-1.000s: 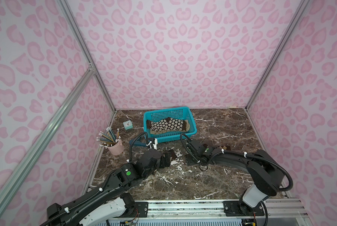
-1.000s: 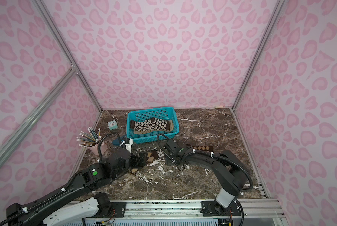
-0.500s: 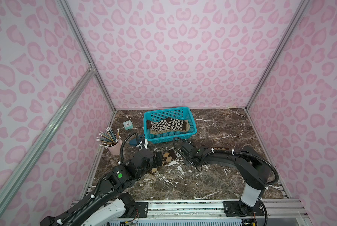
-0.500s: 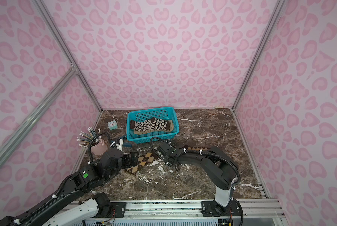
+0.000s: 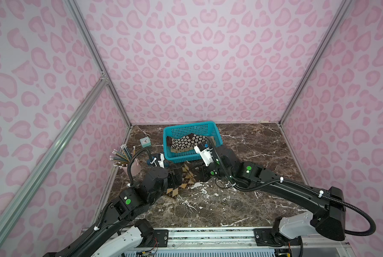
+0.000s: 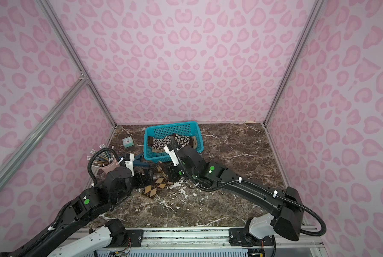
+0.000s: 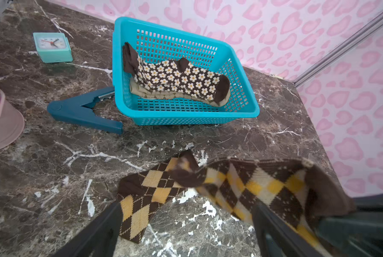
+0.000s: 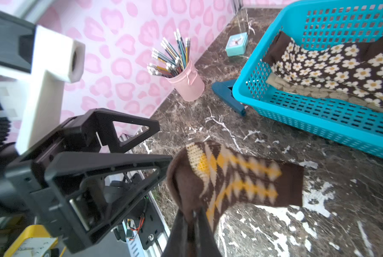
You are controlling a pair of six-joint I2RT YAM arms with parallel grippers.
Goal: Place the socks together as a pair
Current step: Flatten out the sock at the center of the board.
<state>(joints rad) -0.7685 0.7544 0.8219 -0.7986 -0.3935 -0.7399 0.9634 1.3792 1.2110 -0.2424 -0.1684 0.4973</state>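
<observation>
Right end effector [image 8: 193, 224] pinched tight on the dark end of the brown-orange argyle sock [image 8: 241, 178], raised, I reckon, to lay it over the matching sock [image 7: 146, 195] flat on the counter [image 7: 52, 178]; left end effector [image 7: 186, 213] gapes wide, straddling both. Beyond, a blue clip [image 7: 79, 111] sits just beside the teal basket [image 7: 186, 115], near but off my line; inside, a flowered sock [image 7: 175, 77] covers a tan sock [image 7: 155, 94]

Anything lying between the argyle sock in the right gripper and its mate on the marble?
Nothing visible. The held argyle sock hangs from the shut right gripper, its free end reaching the mate. The open left gripper straddles the mate's other end, not between them.
</observation>
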